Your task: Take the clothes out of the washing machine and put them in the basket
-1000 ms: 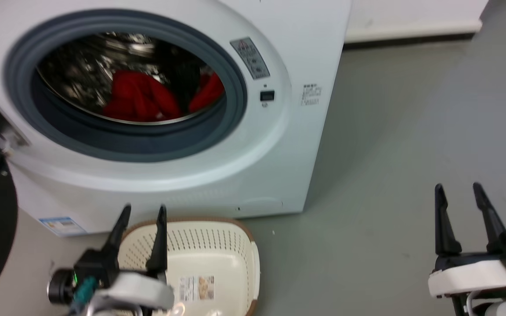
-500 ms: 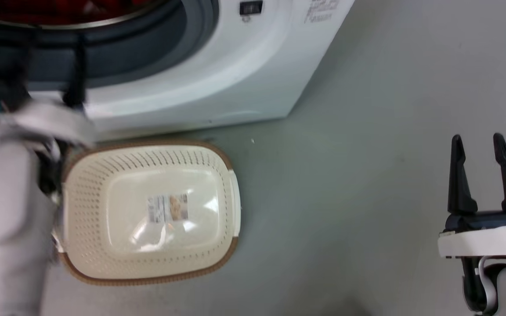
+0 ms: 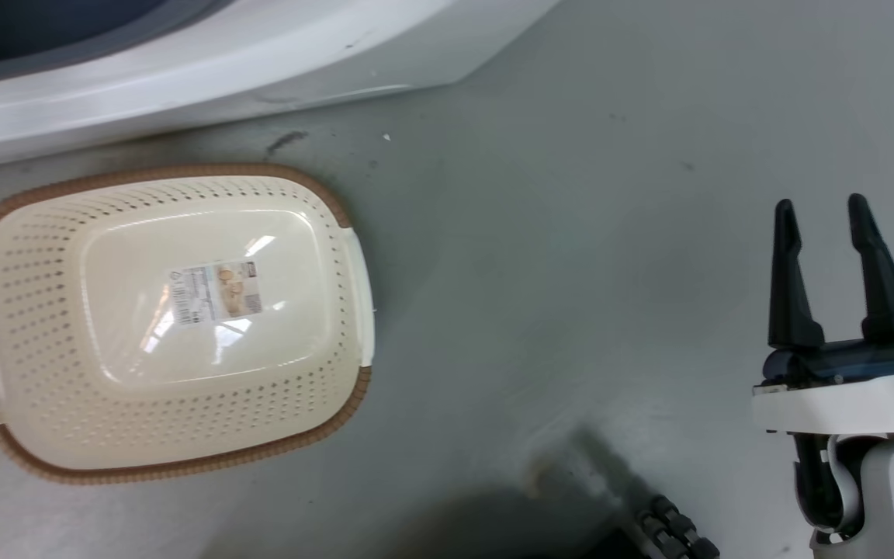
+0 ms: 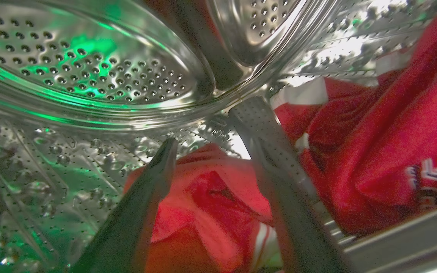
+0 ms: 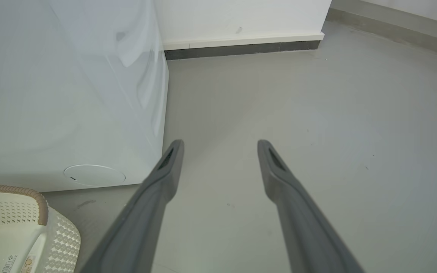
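Left wrist view, lower centre: your left gripper, fingers spread, over the clothes inside the washing machine. Head view: the basket at left, right gripper parted lower right.

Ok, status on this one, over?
Left gripper open inside washing machine, over clothes. Right gripper open, idle above floor. Basket empty. No obstruction seen.
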